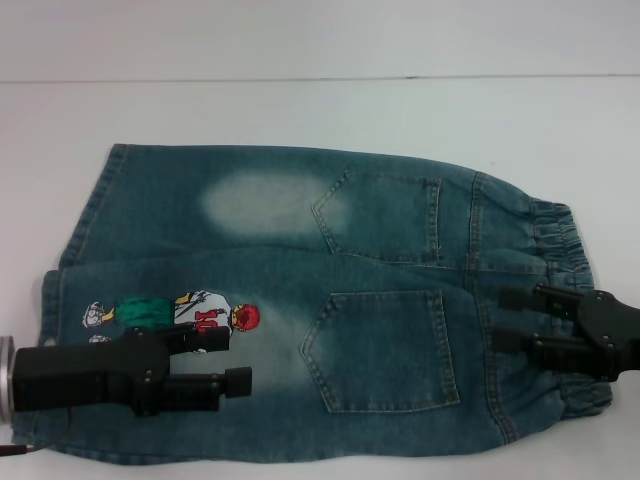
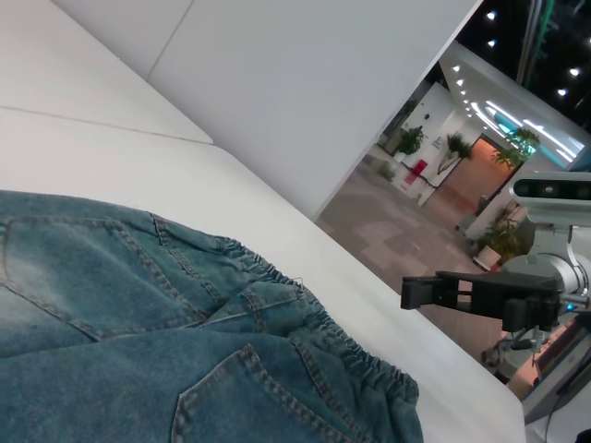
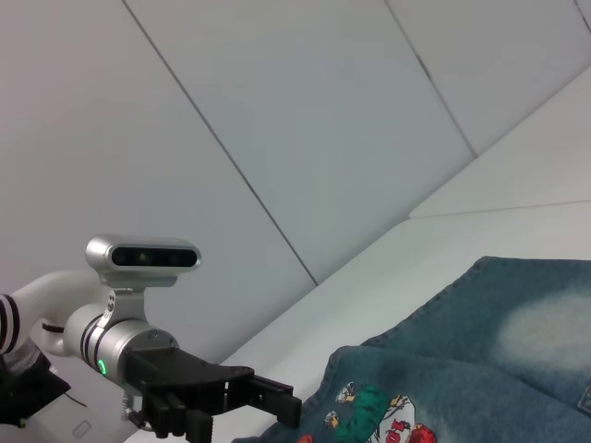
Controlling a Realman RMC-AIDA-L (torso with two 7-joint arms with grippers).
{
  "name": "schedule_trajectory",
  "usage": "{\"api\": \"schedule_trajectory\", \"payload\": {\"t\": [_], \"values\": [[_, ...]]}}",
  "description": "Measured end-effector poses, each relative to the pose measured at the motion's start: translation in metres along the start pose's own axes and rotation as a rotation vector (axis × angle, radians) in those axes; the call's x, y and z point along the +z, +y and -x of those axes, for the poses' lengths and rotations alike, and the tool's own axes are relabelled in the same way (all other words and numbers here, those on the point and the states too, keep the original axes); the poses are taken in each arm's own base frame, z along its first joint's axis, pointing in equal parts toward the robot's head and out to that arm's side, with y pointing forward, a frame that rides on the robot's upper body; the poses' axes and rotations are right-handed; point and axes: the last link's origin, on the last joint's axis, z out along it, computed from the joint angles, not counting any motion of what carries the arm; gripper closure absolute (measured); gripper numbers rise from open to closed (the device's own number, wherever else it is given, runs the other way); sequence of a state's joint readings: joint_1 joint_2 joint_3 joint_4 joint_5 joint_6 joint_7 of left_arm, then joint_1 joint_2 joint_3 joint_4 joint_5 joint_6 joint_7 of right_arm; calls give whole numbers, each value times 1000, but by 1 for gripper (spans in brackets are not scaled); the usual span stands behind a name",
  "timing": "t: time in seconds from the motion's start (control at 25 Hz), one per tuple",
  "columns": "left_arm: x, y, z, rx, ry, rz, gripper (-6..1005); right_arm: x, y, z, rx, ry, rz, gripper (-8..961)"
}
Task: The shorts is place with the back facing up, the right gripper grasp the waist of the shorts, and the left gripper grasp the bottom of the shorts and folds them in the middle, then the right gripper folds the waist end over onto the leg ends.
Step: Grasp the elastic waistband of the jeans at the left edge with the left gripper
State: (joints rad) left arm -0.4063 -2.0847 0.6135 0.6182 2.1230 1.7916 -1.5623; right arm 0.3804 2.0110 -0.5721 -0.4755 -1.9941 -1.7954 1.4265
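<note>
I have the shorts [image 1: 300,300] spread flat on the white table [image 1: 300,110], back side up, with 2 patch pockets showing. I'll use the cartoon player print [image 1: 175,315] as my landmark. The long axis runs sideways across my head view: the gathered waist [image 1: 560,250] lies far from the print on my right, and the leg ends [image 1: 75,250] sit just beside the print on my left.

The left gripper [image 1: 240,360] hovers over the denim just below the print, toward the near edge, its 2 fingers spread apart with nothing between them. The right gripper [image 1: 500,320] sits well away from the print, over the near part of the waist, jaws parted and empty, fingers pointing back toward the print. From these views I cannot tell whether either one is touching the cloth.

My worries, as I judge them:
1. The left gripper sits inboard of the hem, so closing here could pinch mid-leg fabric, or only the top layer, and the fold would drag crooked.
2. The elastic waist is bunched; the right gripper could catch 1 ruffle only and slip when lifting.
3. If the 2 grippers lift unevenly, the near leg may twist across the far one rather than folding cleanly along the middle.
</note>
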Motion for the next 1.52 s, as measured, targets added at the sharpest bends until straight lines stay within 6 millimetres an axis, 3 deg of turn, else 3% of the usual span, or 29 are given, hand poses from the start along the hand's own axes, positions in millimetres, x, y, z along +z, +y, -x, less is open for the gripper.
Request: {"api": "schedule_trajectory", "payload": {"t": [0.28, 0.92, 1.52], "values": [[-7, -5, -2, -33, -39, -28, 95, 0, 0, 0, 1, -4, 1, 73], [-60, -20, -40, -134, -270, -164, 95, 3, -1, 5, 1, -30, 1, 74], [-92, -23, -50, -265, -449, -310, 95, 2, -4, 10, -4, -47, -16, 75]]}}
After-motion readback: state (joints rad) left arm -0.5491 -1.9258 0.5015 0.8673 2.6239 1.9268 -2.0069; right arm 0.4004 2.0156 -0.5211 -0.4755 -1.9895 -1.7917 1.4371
